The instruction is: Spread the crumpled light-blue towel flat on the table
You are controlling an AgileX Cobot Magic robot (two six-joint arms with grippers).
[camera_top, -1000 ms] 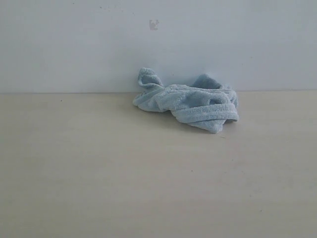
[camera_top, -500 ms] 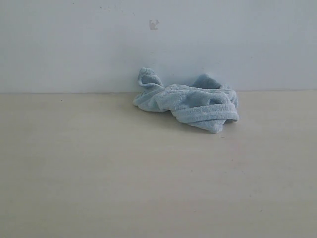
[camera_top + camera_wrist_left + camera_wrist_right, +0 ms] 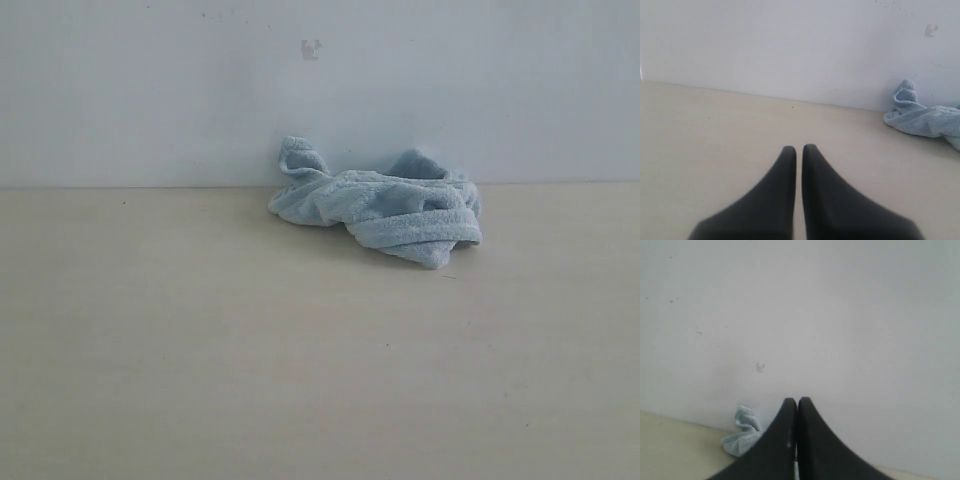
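Note:
The light-blue towel (image 3: 385, 205) lies crumpled in a heap on the beige table (image 3: 200, 340), close to the wall at the back. Neither arm shows in the exterior view. In the left wrist view my left gripper (image 3: 798, 148) is shut, black fingers almost touching with nothing between them, and the towel (image 3: 922, 116) lies well off to one side near the wall. My right gripper (image 3: 797, 401) is shut and empty too; part of the towel (image 3: 742, 436) peeks out beside its fingers, far beyond them.
A white-grey wall (image 3: 320, 90) rises along the table's back edge, with a small mark (image 3: 311, 48) above the towel. Bare beige tabletop stretches in front of and to both sides of the heap.

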